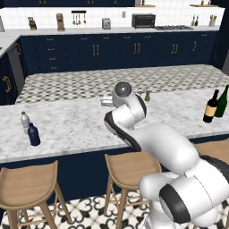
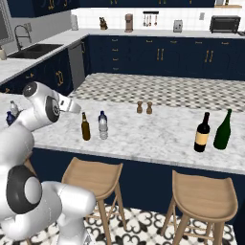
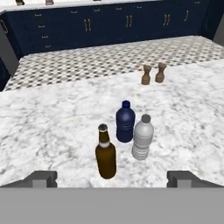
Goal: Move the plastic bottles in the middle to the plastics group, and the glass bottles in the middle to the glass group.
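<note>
Three bottles stand close together mid-counter: a slim amber-brown glass bottle (image 3: 106, 153) (image 2: 85, 127), a dark navy plastic bottle (image 3: 125, 122) (image 2: 102, 116) and a clear greyish plastic bottle (image 3: 142, 138) (image 2: 103, 129). My gripper (image 3: 111, 179) (image 2: 75, 108) hovers just short of them, open, nothing between its fingertips (image 3: 41, 178). The plastics group, a clear bottle (image 1: 25, 121) and a navy one (image 1: 33, 134), stands at the counter's left end. The glass group, a dark labelled wine bottle (image 1: 210, 107) (image 2: 203, 133) and a green one (image 1: 221, 102) (image 2: 223, 130), stands at the right end.
Two small brown shakers (image 3: 146, 75) (image 3: 161, 72) stand behind the middle bottles toward the counter's far edge. Wooden stools (image 2: 94, 178) (image 2: 203, 196) line the near side of the marble counter (image 2: 153, 139). A sink (image 2: 33, 50) sits at the far left.
</note>
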